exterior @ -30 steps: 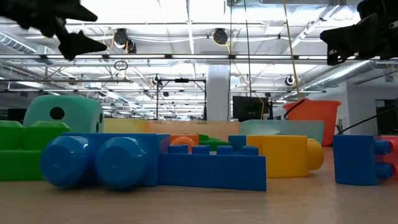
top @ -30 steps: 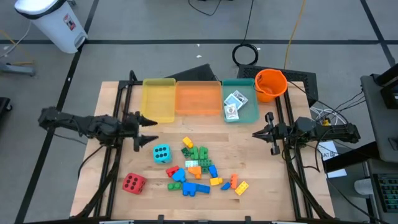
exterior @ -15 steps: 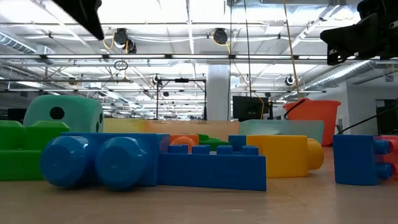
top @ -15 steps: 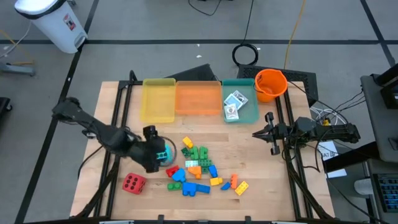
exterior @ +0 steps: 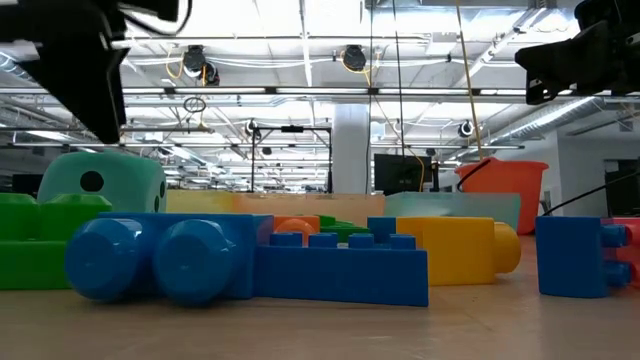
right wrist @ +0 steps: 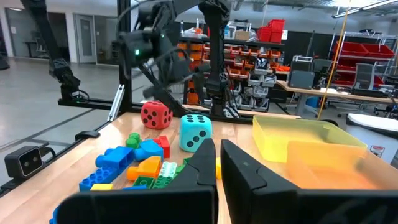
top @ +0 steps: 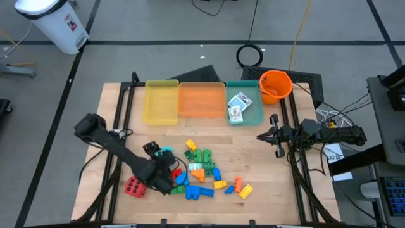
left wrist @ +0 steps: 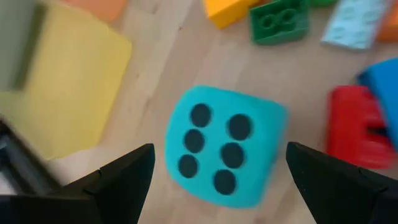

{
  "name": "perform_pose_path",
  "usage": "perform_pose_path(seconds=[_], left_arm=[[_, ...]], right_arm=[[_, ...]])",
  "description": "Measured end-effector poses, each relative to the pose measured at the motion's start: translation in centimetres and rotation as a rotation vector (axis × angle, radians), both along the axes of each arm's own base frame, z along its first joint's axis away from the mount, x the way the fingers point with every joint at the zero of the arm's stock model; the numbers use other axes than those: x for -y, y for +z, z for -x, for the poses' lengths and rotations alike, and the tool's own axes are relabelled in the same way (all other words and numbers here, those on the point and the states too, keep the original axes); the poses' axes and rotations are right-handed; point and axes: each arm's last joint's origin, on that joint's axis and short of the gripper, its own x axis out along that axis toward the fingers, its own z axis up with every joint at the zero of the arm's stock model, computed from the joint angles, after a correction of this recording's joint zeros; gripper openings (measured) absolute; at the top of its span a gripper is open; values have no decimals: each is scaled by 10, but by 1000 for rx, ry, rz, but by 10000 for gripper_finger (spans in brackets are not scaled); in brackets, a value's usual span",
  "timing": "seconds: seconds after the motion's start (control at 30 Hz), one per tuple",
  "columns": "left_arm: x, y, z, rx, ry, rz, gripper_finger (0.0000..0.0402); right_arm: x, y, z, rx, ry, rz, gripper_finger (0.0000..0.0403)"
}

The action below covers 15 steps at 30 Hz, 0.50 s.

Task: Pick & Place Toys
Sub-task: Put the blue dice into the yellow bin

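The wooden surface [top: 266, 171] carries three trays side by side along its far edge: a yellow tray [top: 161, 101], an orange tray [top: 201, 100] and a teal tray [top: 252, 113]. An orange bucket [top: 275, 86] stands just beside the teal tray at the far right corner.

The left arm reaches in over the middle of the surface. Its left gripper [left wrist: 217, 180] hangs directly above the cyan die [left wrist: 222, 146], fingers [left wrist: 121, 180] spread wide on either side of it and apart from it. The die sits on the wood with its six-dot face up, near the yellow tray's corner in the left wrist view.

The right gripper [top: 261, 135] waits at the right edge of the surface, fingers pressed together and holding nothing.

The red die [top: 135, 186] lies near the front left, well apart from the trays. The pile of coloured bricks [top: 204, 172] spreads across the front middle, just beside the cyan die. Small card packs [top: 238, 106] lie inside the teal tray.
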Motion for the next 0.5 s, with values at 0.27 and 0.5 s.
perform_pose_path(seconds=[0.27,0.5], left_arm=[[6,-32,-8,-116,8,-67,365],[7,-54,-15,-212,-34,-125,365]], right_arm=[[0,0,0,0,-1,0,0],[0,0,0,0,0,0,0]])
